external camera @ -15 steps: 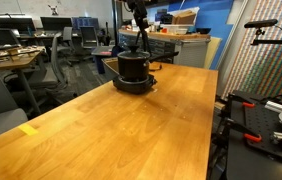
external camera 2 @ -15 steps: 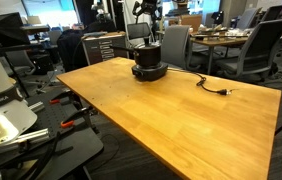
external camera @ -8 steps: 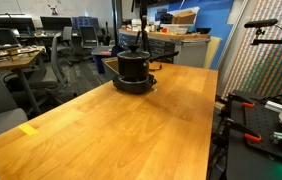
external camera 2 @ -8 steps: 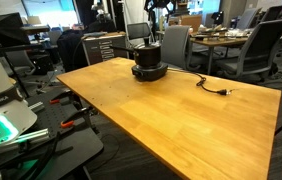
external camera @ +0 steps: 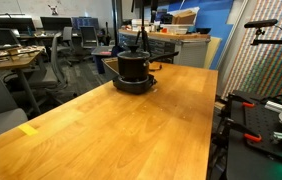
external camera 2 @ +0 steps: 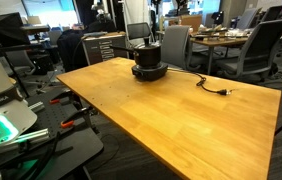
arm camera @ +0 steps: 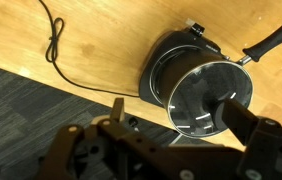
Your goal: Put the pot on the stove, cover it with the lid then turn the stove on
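Note:
The black pot [external camera: 133,66] stands on the low black stove [external camera: 134,86] at the far end of the wooden table; both exterior views show it [external camera 2: 147,58]. In the wrist view I look down on the pot, with the glass lid [arm camera: 196,90] resting on it and its long handle [arm camera: 271,42] pointing to the upper right. The stove [arm camera: 161,62] shows under it. My gripper [arm camera: 177,125] is open and empty, well above the pot. It is at the top edge of both exterior views.
The stove's black power cable [arm camera: 56,45] trails across the table [arm camera: 91,40] to a loose plug [external camera 2: 221,91]. The table edge and dark carpet [arm camera: 21,110] lie close beside the stove. Office chairs and desks stand behind the table.
My gripper has moved sideways and a little up, to the top edge of both exterior views. Pot, lid and stove have not moved.

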Action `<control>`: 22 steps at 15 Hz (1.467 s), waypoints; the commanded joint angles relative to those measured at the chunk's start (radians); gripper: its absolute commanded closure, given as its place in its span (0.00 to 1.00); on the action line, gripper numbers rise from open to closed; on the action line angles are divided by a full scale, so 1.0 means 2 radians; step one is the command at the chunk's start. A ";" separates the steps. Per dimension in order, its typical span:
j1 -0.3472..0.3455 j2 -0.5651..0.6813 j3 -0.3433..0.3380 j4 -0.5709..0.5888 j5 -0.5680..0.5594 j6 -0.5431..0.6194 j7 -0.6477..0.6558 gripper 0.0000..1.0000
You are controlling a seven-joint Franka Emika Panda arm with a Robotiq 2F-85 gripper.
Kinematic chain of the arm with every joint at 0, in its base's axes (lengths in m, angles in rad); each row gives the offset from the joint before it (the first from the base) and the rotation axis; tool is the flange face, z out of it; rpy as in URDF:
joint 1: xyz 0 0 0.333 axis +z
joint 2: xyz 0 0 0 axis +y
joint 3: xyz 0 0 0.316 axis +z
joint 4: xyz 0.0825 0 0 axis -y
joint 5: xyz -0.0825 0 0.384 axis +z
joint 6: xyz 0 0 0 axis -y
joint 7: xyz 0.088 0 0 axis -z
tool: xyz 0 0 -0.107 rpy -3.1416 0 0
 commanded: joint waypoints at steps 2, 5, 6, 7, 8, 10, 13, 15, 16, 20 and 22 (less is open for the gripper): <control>0.016 0.011 -0.022 -0.001 0.020 0.020 -0.014 0.00; -0.002 0.028 -0.024 -0.015 0.063 0.052 -0.030 0.00; -0.006 0.035 -0.025 -0.023 0.078 0.062 -0.033 0.00; -0.007 0.043 -0.028 -0.031 0.085 0.069 -0.030 0.00; -0.005 0.050 -0.032 -0.034 0.084 0.067 -0.022 0.00; -0.001 0.054 -0.036 -0.022 0.071 0.050 -0.020 0.00; 0.001 0.056 -0.036 -0.021 0.070 0.050 -0.020 0.00; 0.007 0.061 -0.038 -0.021 0.067 0.059 -0.008 0.00; 0.011 0.067 -0.040 -0.027 0.065 0.070 0.001 0.00; 0.010 0.116 -0.041 -0.030 0.072 0.043 0.052 0.00; 0.001 0.139 -0.036 -0.031 0.082 0.026 0.065 0.00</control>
